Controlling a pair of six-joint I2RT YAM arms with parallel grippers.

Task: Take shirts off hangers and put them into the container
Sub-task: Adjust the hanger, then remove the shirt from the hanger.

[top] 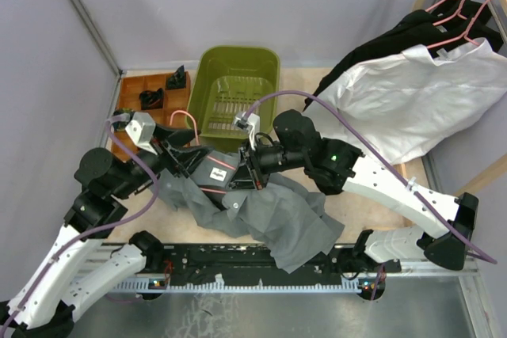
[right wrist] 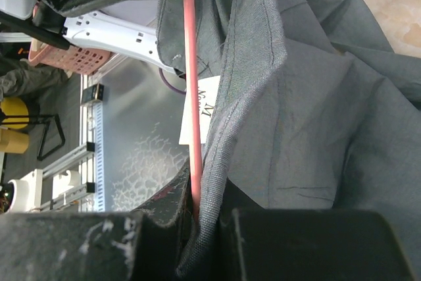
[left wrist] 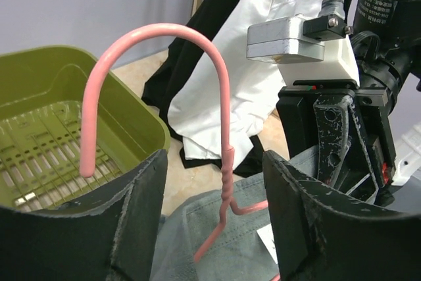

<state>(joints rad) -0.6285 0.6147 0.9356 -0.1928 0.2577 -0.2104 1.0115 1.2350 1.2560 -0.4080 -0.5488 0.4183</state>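
Top: grey shirt crumpled on the counter just in front of the green container, with both arms meeting over it. White shirt and black shirts hang on pink hangers at far right.

Left wrist: left jaws open, straddling the twisted neck of a pink hanger without touching it. Container behind, at left.

Right wrist: right jaws closed, pinching a grey shirt fold, with the hanger wire running in alongside.

Arms w/ white shells, blk joints, purple cables, green LED on R arm, scuffed blk claw fingers.
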